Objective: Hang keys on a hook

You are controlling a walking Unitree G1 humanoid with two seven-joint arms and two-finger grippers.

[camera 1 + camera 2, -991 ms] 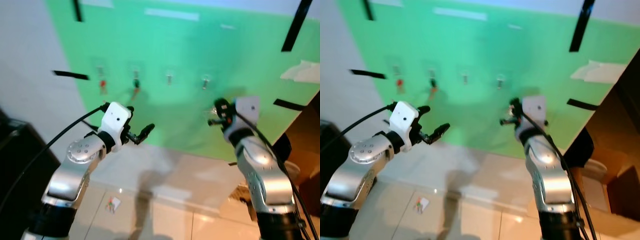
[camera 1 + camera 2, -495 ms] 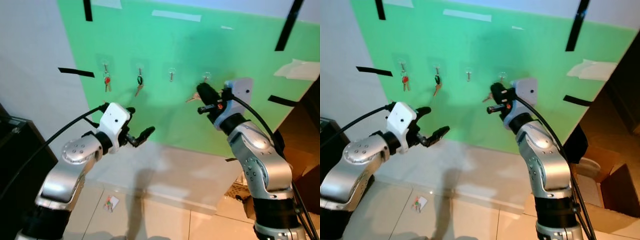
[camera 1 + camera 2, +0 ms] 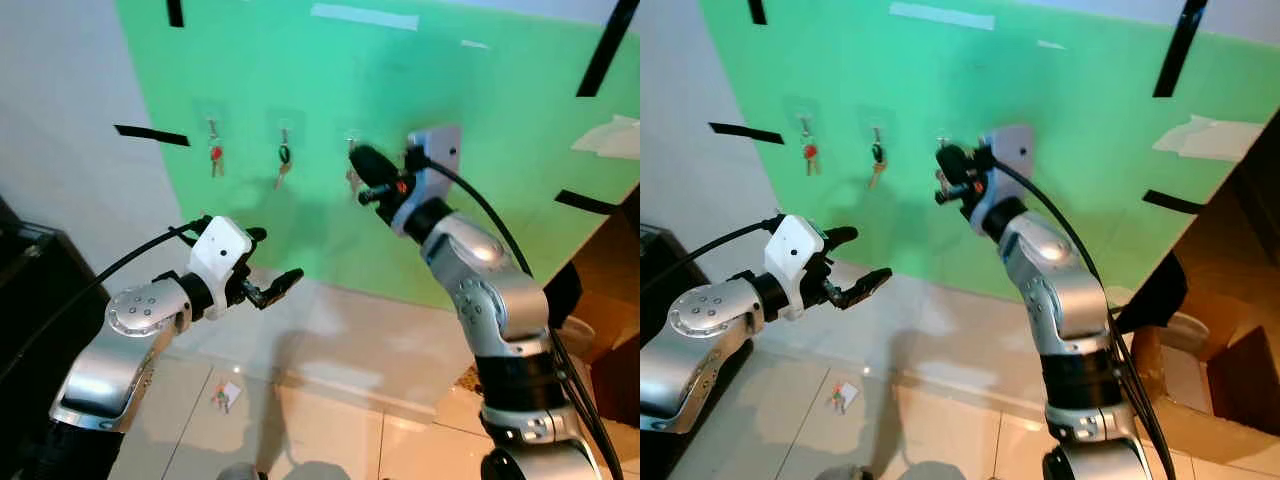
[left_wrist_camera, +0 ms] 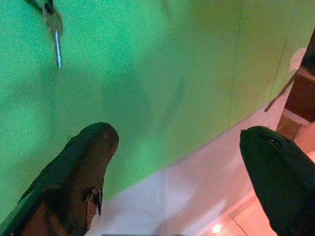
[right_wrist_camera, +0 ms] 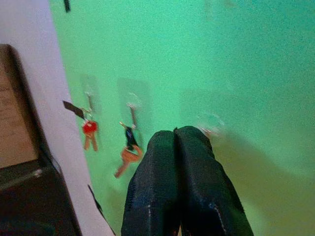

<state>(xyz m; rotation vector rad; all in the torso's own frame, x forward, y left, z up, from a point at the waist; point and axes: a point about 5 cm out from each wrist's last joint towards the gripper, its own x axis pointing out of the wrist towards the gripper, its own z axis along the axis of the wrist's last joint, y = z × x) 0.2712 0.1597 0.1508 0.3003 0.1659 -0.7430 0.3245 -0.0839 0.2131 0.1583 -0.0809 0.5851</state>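
Right claw (image 3: 366, 165), clenched, is raised at the third hook (image 5: 209, 119) on the green wall (image 3: 500, 130); left claw (image 3: 272, 262) hangs released.

The green wall (image 3: 480, 180) is viewed from the head, forward and down; both eye views share it. Each wrist view is aimed close along its fingers at that wall.

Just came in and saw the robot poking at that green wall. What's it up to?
It is hanging keys on a row of hooks on the green board. The right gripper is raised to the third hook, fingers pressed together, with a key dangling at its tip. Red-tagged keys and black-tagged keys hang on the two hooks to its left. The left gripper waits open, lower down.
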